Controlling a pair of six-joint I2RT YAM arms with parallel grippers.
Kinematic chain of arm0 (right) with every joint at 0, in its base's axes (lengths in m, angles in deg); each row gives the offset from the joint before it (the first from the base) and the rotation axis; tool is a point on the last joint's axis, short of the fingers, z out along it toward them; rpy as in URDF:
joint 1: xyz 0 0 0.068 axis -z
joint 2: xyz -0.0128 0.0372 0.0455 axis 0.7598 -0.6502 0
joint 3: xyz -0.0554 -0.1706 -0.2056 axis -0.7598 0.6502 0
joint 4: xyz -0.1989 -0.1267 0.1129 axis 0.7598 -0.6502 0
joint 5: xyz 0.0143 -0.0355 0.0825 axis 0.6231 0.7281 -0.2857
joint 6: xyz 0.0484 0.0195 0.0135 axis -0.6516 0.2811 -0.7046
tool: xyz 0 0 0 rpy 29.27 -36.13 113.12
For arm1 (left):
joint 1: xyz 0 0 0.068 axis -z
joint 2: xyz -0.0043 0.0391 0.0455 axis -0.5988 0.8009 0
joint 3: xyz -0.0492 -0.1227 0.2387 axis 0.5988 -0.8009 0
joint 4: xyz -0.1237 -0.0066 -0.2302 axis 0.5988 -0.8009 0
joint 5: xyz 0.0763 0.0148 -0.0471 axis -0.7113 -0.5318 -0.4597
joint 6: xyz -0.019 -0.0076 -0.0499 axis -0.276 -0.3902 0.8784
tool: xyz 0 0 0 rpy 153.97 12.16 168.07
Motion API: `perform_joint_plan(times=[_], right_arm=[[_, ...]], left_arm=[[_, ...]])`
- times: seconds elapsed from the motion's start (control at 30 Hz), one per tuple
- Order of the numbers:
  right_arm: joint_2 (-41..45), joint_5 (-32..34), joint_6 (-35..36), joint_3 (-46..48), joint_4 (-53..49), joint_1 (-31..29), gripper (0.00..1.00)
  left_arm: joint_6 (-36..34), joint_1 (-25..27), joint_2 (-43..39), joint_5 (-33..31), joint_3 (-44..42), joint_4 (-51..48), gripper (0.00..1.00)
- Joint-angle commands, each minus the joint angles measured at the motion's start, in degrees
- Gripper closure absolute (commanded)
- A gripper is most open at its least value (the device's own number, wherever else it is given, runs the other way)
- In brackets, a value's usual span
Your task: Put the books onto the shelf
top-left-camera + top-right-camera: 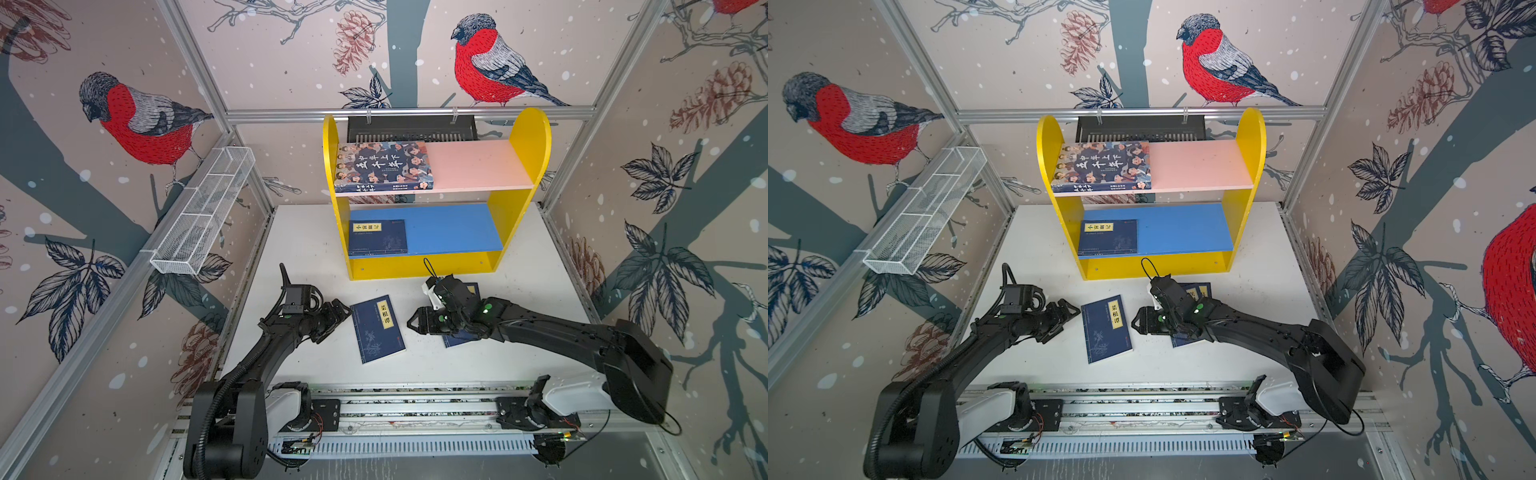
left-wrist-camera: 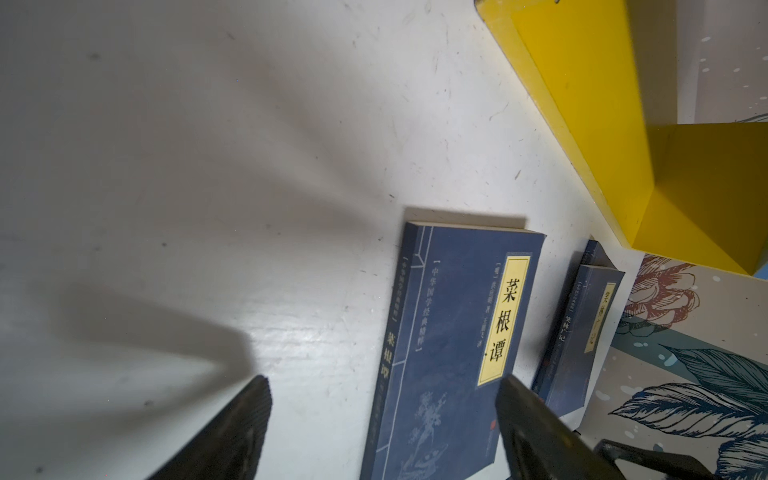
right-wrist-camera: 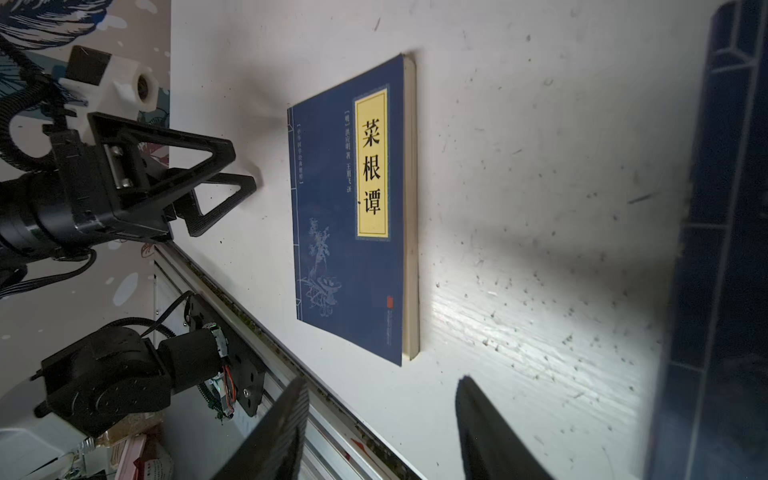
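Left hand (image 1: pixel 338 322): jaws wide, empty, just beside loose navy book (image 1: pixel 377 328) flat on table (image 1: pixel 519 270). Right hand (image 1: pixel 413 323): open, empty, opposite. Overlapping navy pair (image 1: pixel 473 289) under right arm. Shelf (image 1: pixel 528 137): illustrated book (image 1: pixel 384 166) above, shelved navy book (image 1: pixel 378 237) below.

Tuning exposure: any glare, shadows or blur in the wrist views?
Right wrist view: bright glare patch on the scuffed white tabletop; thin navy paperback at the edge dark, defocused. Left wrist view: broad soft shadows across the tabletop; left claw tips soft.
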Motion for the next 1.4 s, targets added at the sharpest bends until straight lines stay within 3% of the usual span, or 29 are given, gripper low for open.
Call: perform_joint_plan(times=[0.0, 0.2, 0.47, 0.9, 1.37], right_arm=[[-3.19, 0.52, -1.86, -1.75, 3.43, -1.02, 0.41], [-9.55, 1.34, -0.89, -5.78, 1.62, -2.45, 0.41], [-9.17, 2.08, 0.16, -4.78, 0.37, -1.11, 0.4], [-11.72, -6.12, -0.01, -0.88, 9.42, 3.01, 0.4], [-19.85, -11.16, 0.49, -3.23, 12.78, 4.58, 0.4]], left_arm=[[-1.06, 0.1, 0.31, -0.92, 0.45, 0.01, 0.14], [-0.49, 0.37, -0.25, -0.63, -0.59, 1.05, 0.13], [-1.14, 1.47, -1.52, -1.33, -0.51, 1.95, 0.13], [0.37, 8.41, 3.18, 1.74, -3.03, 5.79, 0.13], [1.63, 9.38, 4.11, 4.92, -4.47, 9.52, 0.14]])
